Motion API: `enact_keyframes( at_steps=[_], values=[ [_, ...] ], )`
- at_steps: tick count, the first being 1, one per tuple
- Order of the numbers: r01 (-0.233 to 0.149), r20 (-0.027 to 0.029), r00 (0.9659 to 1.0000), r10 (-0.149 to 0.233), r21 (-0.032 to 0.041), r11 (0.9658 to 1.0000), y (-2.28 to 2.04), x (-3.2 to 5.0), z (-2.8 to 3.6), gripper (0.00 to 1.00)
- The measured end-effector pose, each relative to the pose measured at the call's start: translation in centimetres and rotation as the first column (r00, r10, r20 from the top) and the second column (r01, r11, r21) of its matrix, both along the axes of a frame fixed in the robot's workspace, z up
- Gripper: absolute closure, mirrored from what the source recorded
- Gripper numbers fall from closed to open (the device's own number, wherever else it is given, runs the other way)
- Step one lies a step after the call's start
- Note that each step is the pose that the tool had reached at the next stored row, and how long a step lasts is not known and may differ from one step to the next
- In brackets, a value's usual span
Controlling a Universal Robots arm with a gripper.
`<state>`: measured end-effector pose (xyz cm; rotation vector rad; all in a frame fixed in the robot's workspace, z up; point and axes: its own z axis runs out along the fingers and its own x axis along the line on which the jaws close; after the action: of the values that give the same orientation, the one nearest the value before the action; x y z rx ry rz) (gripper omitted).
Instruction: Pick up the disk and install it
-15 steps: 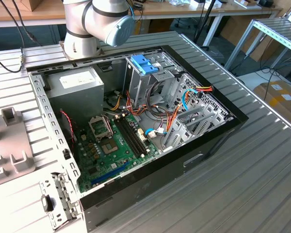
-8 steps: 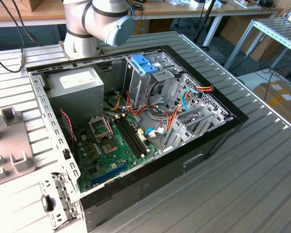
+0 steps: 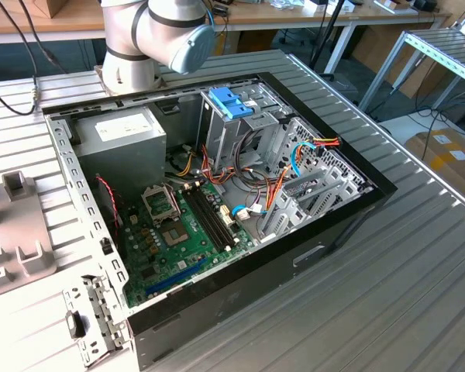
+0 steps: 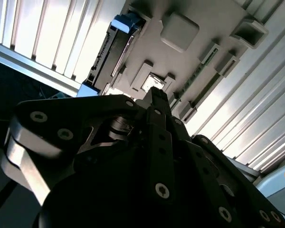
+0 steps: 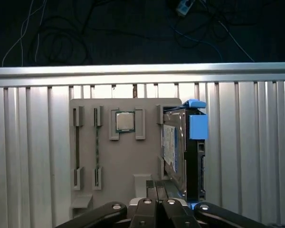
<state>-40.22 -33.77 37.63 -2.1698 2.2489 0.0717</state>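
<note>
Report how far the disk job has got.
Nothing looks done yet: the disk stands on edge in the grey holder tray, not gripped. In hand: the gripper, shut and empty, hangs near that tray. Left: picking the disk up and fitting it into the open computer case.

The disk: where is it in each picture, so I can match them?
First wrist view: disk on edge at the grey tray's side.
Second wrist view: disk along the same tray's edge.
Exterior view: the tray lies at the exterior view's left edge.
Shared landmark: the tray.

Silver-grey arm, blue cap, seemingly black pincer
</note>
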Motion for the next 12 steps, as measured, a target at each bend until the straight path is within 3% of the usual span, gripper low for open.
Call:
enact_keyframes(
  at_steps=[1, 2, 10, 12],
  values=[
    [0.0, 0.0004, 1.0, 0.0, 0.0095, 1.0, -0.01, 0.0, -0.01, 0.89],
    [0.0, 0.0005, 1.0, 0.0, 0.0117, 0.9999, 0.0, 0.0, -0.01, 0.89],
    [0.0, 0.0004, 1.0, 0.0, 0.0121, 0.9999, 0.0, 0.0, -0.01, 0.89],
    [0.0, 0.0004, 1.0, 0.0, 0.0121, 0.9999, 0.0, 0.0, -0.01, 0.83]
  ],
)
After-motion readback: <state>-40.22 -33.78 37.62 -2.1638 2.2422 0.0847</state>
